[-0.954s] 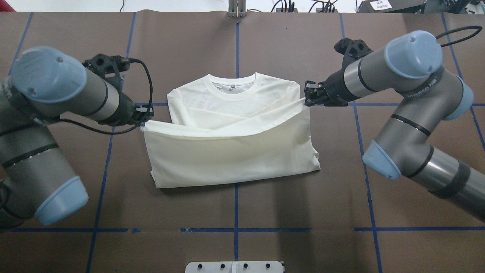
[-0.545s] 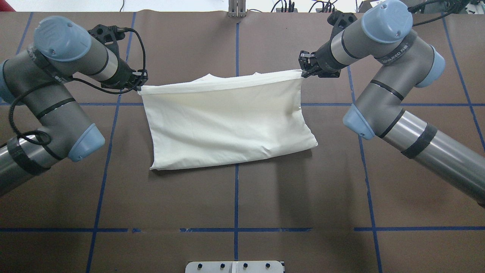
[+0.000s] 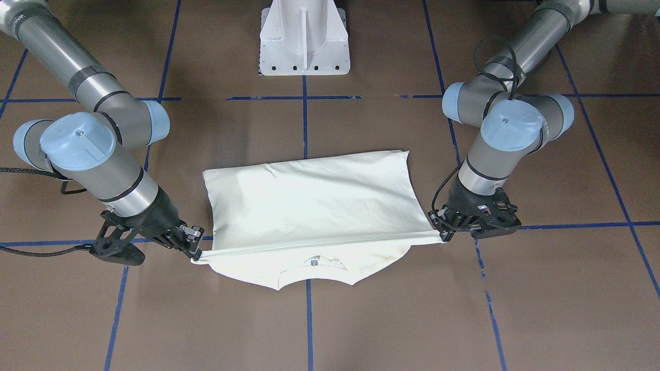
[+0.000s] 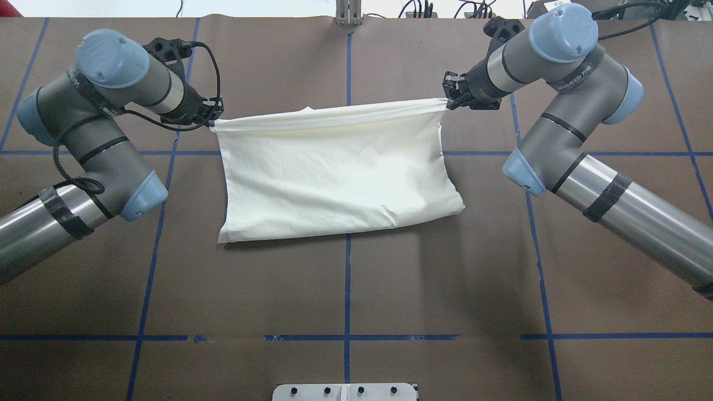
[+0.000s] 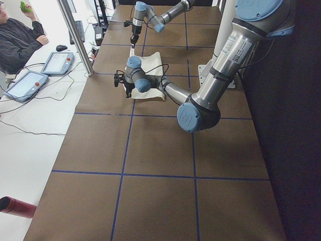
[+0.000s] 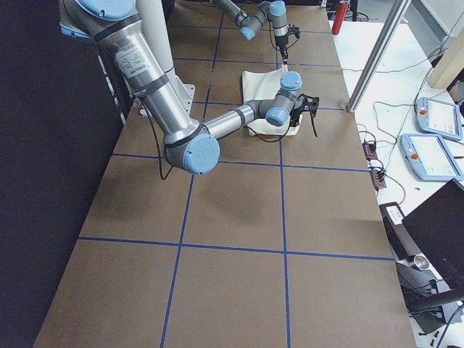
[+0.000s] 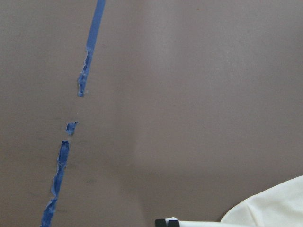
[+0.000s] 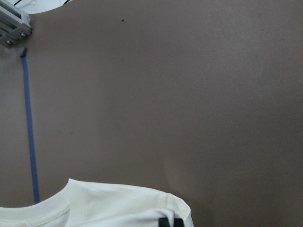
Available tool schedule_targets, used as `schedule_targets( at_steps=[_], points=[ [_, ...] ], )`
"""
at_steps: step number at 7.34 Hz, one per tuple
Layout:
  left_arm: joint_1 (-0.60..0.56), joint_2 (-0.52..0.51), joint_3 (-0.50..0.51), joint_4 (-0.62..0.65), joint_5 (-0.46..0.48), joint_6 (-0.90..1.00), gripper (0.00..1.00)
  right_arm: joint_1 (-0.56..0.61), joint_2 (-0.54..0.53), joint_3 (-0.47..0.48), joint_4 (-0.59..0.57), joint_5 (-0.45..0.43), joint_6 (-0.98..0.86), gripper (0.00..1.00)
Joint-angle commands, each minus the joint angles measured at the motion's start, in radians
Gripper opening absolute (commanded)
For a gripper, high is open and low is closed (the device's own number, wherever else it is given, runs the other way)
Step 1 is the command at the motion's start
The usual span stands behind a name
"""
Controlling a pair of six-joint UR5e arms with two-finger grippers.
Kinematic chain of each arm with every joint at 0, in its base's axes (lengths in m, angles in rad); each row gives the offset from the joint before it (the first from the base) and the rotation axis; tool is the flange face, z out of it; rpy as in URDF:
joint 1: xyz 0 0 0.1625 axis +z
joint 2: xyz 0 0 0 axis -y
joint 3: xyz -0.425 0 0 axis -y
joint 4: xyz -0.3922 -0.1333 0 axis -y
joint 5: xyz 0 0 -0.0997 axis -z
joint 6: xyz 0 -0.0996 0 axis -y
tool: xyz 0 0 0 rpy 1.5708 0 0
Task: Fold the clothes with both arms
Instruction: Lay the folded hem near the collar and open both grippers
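Cream-white, the shirt (image 4: pixel 334 172) lies doubled on the table (image 4: pixel 250 289) while we clamp its hem corners in our left fingers (image 4: pixel 214 113) and right fingers (image 4: pixel 450 99), stretched taut so the layer settles flat toward the collar.

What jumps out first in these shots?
The cream-white cotton shirt at the centre of the brown table, its upper layer stretched taut along the far edge. The silver-grey left arm's black fingers and the right arm's black fingers pinch that edge's two corners; the ribbed collar peeks out beyond it.
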Motion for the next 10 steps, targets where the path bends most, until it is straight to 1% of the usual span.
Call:
schedule_targets(
  at_steps=[1, 2, 3, 4, 5, 7, 8, 9, 10],
  points=[
    [0.007, -0.023, -0.003, 0.002, -0.004, -0.043, 0.00, -0.007, 0.024, -0.002, 0.002, 0.000, 0.002, 0.00],
    [0.008, -0.025, -0.004, 0.002, -0.004, -0.065, 0.00, -0.011, 0.027, 0.001, 0.004, 0.003, 0.005, 0.00],
    [0.011, -0.025, -0.006, 0.002, -0.004, -0.074, 0.00, -0.011, 0.027, 0.001, 0.004, 0.005, 0.005, 0.11],
    [0.014, -0.028, -0.004, 0.001, -0.004, -0.112, 0.69, -0.019, 0.024, 0.000, 0.004, 0.002, 0.007, 0.83],
    [0.014, -0.031, -0.006, 0.008, -0.002, -0.129, 1.00, -0.022, 0.017, 0.000, 0.007, 0.006, 0.007, 1.00],
    [0.013, -0.025, -0.010, 0.011, -0.004, -0.128, 1.00, -0.021, 0.012, 0.018, 0.008, 0.021, 0.001, 1.00],
    [0.011, -0.025, -0.018, 0.013, -0.004, -0.127, 1.00, -0.037, -0.032, 0.085, 0.005, 0.025, 0.002, 1.00],
    [0.011, -0.026, -0.027, 0.013, -0.005, -0.128, 1.00, -0.083, -0.110, 0.186, 0.001, 0.011, 0.010, 1.00],
    [0.011, -0.020, -0.053, 0.015, -0.004, -0.130, 1.00, -0.143, -0.254, 0.315, -0.001, -0.012, 0.011, 1.00]
  ],
)
